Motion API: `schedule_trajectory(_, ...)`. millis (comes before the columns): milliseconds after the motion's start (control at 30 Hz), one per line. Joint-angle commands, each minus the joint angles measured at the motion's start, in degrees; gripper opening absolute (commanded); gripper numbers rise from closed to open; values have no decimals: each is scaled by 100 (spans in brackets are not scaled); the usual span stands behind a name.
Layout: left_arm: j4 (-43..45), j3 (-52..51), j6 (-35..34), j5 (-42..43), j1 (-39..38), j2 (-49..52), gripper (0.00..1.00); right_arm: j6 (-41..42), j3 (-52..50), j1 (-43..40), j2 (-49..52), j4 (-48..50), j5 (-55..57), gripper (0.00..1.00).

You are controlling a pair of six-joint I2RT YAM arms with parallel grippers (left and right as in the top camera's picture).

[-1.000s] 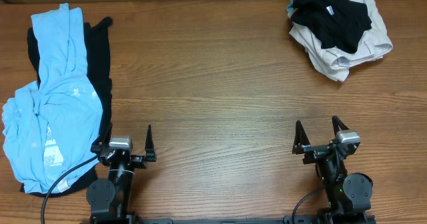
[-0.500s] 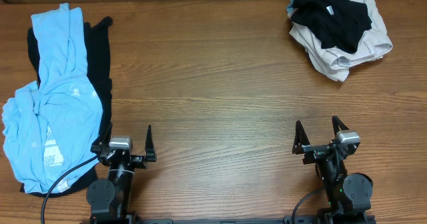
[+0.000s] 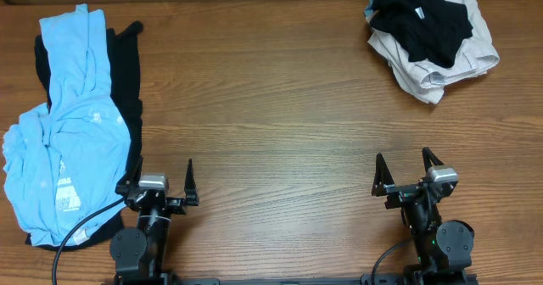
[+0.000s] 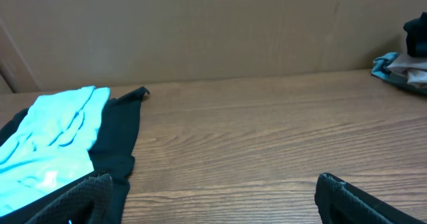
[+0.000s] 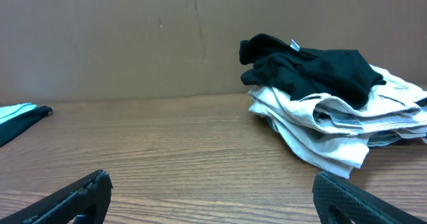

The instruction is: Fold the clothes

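A light blue shirt [image 3: 68, 124] lies crumpled over a black garment [image 3: 129, 90] at the table's left side; both show in the left wrist view, the blue shirt [image 4: 47, 137] and the black garment [image 4: 117, 131]. A pile of a black garment [image 3: 420, 18] on beige clothes [image 3: 441, 60] sits at the far right, also in the right wrist view [image 5: 313, 71]. My left gripper [image 3: 161, 181] is open and empty near the front edge, just right of the blue shirt. My right gripper [image 3: 405, 170] is open and empty at the front right.
The wooden table [image 3: 271, 107] stretches between the two piles. A brown cardboard wall [image 5: 133, 37] stands along the far edge. A black cable [image 3: 72, 234] runs from the left arm over the shirt's lower edge.
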Motion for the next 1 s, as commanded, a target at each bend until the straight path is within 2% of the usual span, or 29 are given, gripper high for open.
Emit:
schedule_trajectory(0, -4, -24, -13, 44, -11, -50, 100, 4, -59, -22, -31, 20, 39, 100)
schedule_trajectory(700, 52, -24, -13, -42, -11, -50, 100, 4, -59, -22, -31, 22, 42, 100)
schedule_trajectory(967, 219, -24, -39, 61, -11, -50, 100, 7, -57, -15, -31, 345, -282, 100)
